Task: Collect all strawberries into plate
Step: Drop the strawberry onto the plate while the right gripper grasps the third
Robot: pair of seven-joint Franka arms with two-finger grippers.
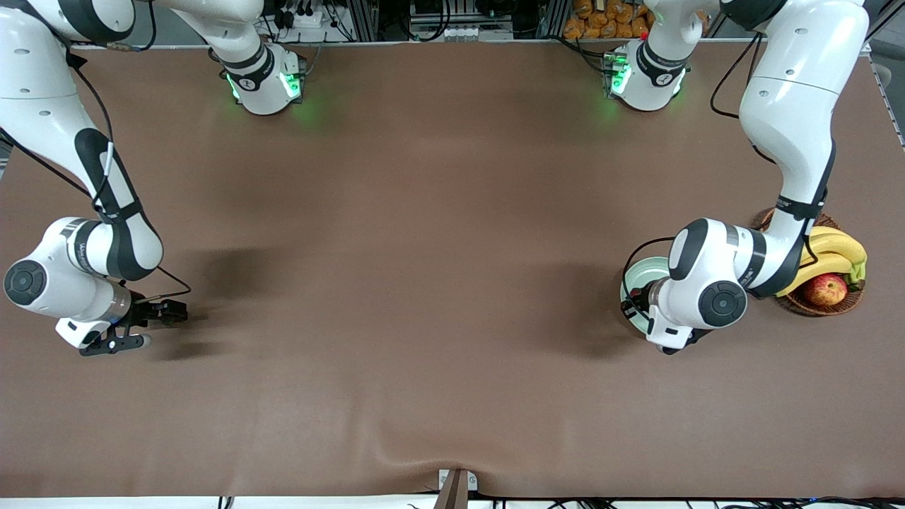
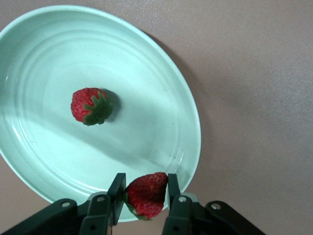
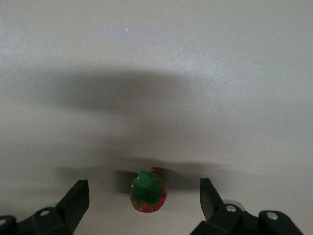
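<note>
The left gripper (image 2: 145, 196) hangs over the rim of the plate (image 2: 161, 93), at the lower edge of the left wrist view. Its jaws stand narrow, with a strawberry (image 2: 146, 194) between the fingers and touching both pads. A second strawberry (image 2: 89, 105) lies inside the plate, in the middle left of that frame.

In the front view the plate (image 1: 640, 272) sits at the middle right, mostly hidden under the left arm, just beside a wicker basket (image 1: 841, 302) with bananas (image 1: 838, 253) and an apple (image 1: 825, 288).

The right gripper (image 3: 145, 203) is low over the table (image 1: 438, 283) at the lower left of the front view. Its jaws are wide apart, with a third strawberry (image 3: 147, 192) on the table between them, touching neither finger.
</note>
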